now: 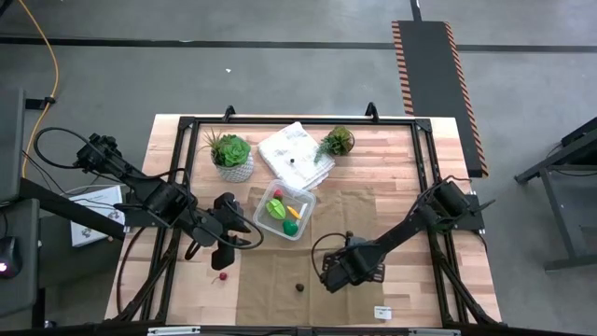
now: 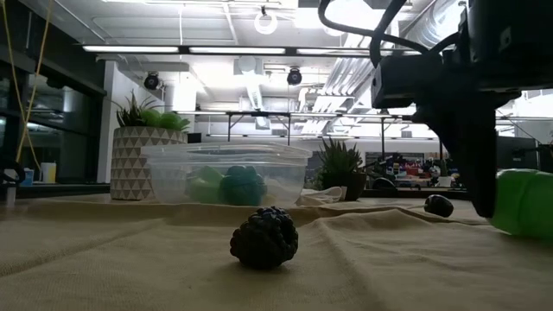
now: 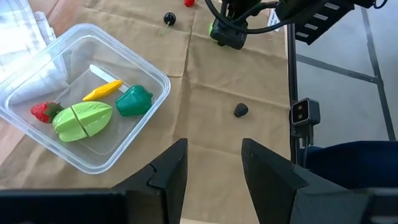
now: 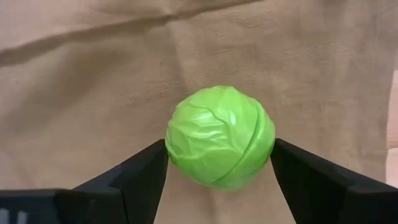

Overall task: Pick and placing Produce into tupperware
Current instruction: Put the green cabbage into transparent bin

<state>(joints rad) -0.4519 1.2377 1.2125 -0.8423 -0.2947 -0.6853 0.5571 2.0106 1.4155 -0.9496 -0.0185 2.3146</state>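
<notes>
Fingers of right gripper wide apart, one on each side of round green cabbage, touching or almost touching it, down on tan cloth. Left gripper half open, holding nothing, up above cloth just beside clear tupperware. Inside tupperware: green pepper, cut light-green piece, strawberry, yellow-orange stick. Out on cloth: dark bumpy berry. On bare wood near left arm: small red piece.
</notes>
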